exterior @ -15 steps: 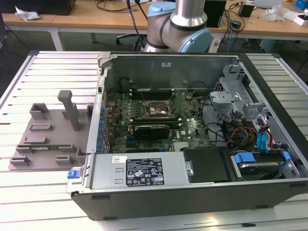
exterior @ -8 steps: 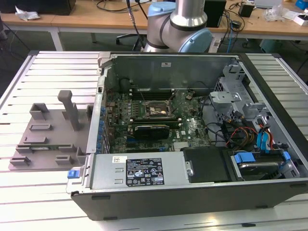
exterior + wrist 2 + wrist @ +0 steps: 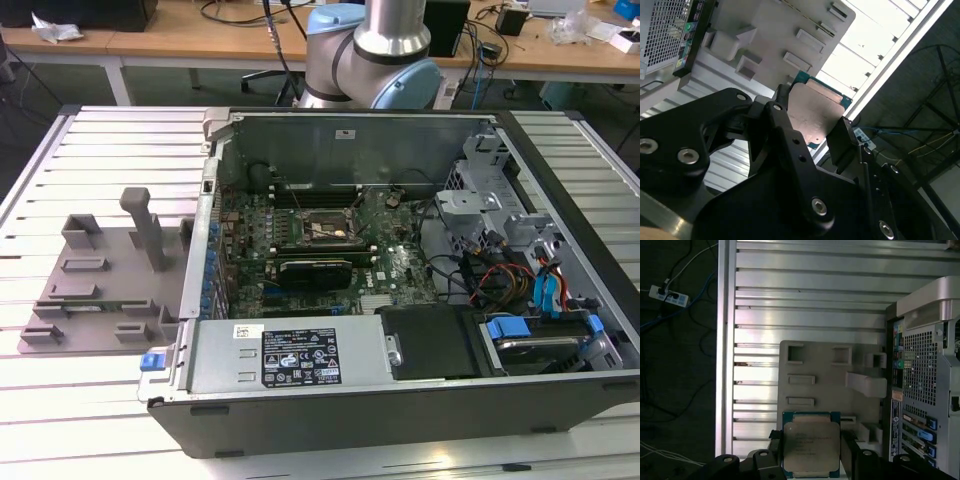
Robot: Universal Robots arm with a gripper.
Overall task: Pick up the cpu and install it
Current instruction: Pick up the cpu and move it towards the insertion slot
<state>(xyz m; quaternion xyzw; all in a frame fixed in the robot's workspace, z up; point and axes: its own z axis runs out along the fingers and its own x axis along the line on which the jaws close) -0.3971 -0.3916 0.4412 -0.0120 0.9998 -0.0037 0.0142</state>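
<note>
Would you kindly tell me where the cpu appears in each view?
First wrist view: the cpu is held between the jaws, the grey fixture tray behind it.
Second wrist view: the cpu between the jaws, near the tray's edge.
Exterior view: the shared landmark, the tray, at the exterior view's left.

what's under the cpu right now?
In both wrist views the cpu sits clamped in the gripper. Beyond it lie the grey fixture tray and the slatted table. The tray area directly behind the chip is covered.

One cpu [image 3: 811,447], one fixture tray [image 3: 105,310] — one computer case [image 3: 400,410]
</note>
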